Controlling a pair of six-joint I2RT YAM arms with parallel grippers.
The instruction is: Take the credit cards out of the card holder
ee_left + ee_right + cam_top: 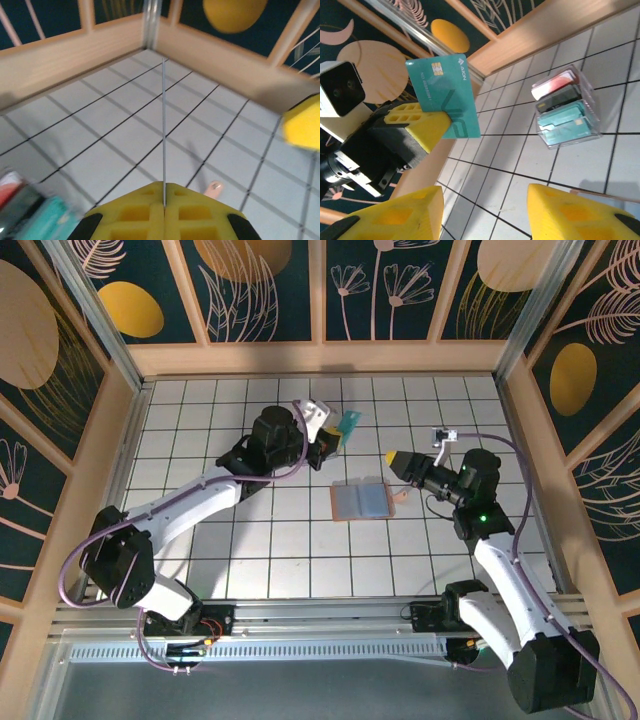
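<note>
card holder (360, 502) lies open, long axis left-right, just near-left of released right claw (402, 466); left claw (334, 443) clenched on teal card (352, 421)

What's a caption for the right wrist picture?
Left gripper holds a teal card; clear card box sits on tiles.

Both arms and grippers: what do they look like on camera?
The left arm and right arm have white links, black joints and looping purple cables. The left gripper and right gripper carry yellow fingers; a green light glows on the right arm.
</note>
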